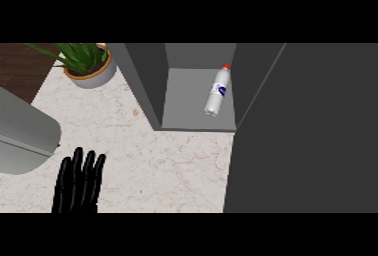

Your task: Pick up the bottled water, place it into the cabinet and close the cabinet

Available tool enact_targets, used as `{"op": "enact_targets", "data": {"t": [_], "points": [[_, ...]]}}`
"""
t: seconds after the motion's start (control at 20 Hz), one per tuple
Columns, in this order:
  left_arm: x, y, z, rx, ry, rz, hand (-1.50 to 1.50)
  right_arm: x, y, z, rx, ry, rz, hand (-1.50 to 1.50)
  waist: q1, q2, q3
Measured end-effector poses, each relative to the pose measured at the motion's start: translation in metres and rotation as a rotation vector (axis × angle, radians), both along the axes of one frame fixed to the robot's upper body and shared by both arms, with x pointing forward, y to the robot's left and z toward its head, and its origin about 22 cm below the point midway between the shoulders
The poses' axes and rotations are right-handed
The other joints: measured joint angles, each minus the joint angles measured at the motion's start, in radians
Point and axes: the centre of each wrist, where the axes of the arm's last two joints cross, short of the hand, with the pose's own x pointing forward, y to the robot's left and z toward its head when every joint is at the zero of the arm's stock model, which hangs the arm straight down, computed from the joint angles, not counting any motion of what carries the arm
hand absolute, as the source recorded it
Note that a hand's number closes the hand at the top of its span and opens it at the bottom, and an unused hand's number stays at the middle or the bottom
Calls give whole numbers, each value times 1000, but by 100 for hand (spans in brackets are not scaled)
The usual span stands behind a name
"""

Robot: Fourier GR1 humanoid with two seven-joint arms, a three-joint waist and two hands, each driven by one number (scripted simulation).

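The bottled water (217,92) lies on its side inside the open cabinet (198,112) at 12 o'clock, red cap pointing away. The left hand (78,180) rests at 8 o'clock on the worktop (170,160), fingers straight, holding nothing. A potted plant (87,62) stands at 10 o'clock.

Red-capped clear bottled water (216,93), grey cabinet (199,100)

Counter (170,165) lay bare ahead of my left hand (77,180), free path to cabinet (148,85) mouth. Open door (310,130) walled off the right; bottle (217,92) took the shelf's right side, left half free.
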Motion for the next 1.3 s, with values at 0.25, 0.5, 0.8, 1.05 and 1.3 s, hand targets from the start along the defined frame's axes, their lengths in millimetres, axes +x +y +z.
{"op": "enact_targets", "data": {"t": [0.25, 0.5, 0.8, 1.05, 1.3], "points": [[-6, 13, 2, -1, 2, -2, -150, 11, 10, 8, -59, -42, 65, 150, 10, -2, 0], [-8, 24, 3, -2, -1, 4, -150, 20, 24, 16, -108, -89, 129, 150, 12, -3, -2], [-17, 33, 2, -3, 2, -11, -150, 29, 38, 27, -169, -177, 207, 150, 21, -1, -5], [-21, 40, 5, -6, -1, -23, -150, 32, 41, 32, -211, -230, 240, 150, 29, 1, -5], [-23, 47, 5, -1, -6, -29, -150, 35, 43, 36, -242, -263, 263, 150, 42, 6, -7]]}}
